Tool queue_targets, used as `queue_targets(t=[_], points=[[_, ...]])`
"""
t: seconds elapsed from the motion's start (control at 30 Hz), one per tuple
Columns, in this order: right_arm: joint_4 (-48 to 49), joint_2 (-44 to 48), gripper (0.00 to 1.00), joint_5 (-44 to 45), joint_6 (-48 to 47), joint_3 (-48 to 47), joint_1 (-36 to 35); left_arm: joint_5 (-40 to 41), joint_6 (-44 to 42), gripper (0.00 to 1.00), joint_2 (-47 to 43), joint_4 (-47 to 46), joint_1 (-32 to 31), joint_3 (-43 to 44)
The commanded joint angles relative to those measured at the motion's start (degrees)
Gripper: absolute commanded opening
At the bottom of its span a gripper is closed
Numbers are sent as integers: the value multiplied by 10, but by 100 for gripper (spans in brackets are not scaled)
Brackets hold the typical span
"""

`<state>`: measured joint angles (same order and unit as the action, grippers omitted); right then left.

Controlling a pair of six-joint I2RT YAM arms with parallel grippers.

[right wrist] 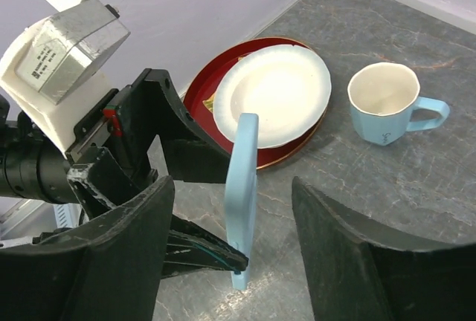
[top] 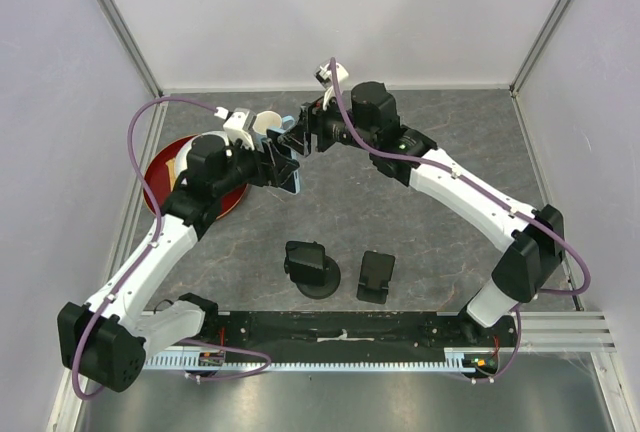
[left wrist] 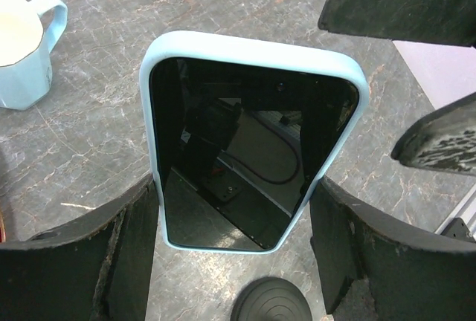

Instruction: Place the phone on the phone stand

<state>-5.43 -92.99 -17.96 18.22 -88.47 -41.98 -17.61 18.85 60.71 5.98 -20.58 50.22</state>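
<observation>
Phone, pale-blue-cased, sits mid-frame clamped by its long edges in the left gripper; right gripper straddles it, spread, not touching.

My left arm climbs from its base and bends inward at the elbow. My right arm rises on its own side, folds at the elbow and reaches across toward the left one, so my two wrists face each other closely. My left gripper clamps the phone by its long edges, one finger pressed against each side. My right gripper straddles that phone edge-on, jaws spread, a gap showing on both sides, touching nothing.
</observation>
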Motion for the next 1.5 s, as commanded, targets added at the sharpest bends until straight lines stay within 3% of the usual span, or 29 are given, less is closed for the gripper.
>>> queue_targets(t=[0.0,0.1,0.2,0.47,0.77,0.83,0.97,1.07,1.13,1.17,1.27,1.47], points=[[17,-3,63,24,-11,-11,-10,14,-31,2,-5,-38,-5,21],[-1,-19,50,39,-13,-28,-14,20,-34,2,-7,-37,-6,22],[-8,-19,46,56,-13,-27,-15,22,-35,2,-9,-37,-7,21],[-6,-32,46,37,-4,-26,-20,24,-36,2,-12,-36,-9,21],[9,-46,37,35,2,-24,-31,31,-38,2,-15,-31,-14,23],[12,-47,31,36,2,-24,-30,31,-39,2,-14,-27,-16,24],[23,-42,0,58,-1,-12,-32,30,-40,2,-14,-27,-17,25],[49,-24,0,92,-3,17,-32,25,-41,2,-11,-20,-17,31],[80,-2,0,114,-7,48,-33,23,-39,14,-9,-15,-17,34],[89,8,0,128,-12,60,-32,23,-37,31,-9,-13,-17,34],[138,52,0,185,-26,114,-31,29,-31,54,-11,-13,-17,33],[186,132,0,294,-42,193,-9,63,-26,62,-30,-13,-17,25]])
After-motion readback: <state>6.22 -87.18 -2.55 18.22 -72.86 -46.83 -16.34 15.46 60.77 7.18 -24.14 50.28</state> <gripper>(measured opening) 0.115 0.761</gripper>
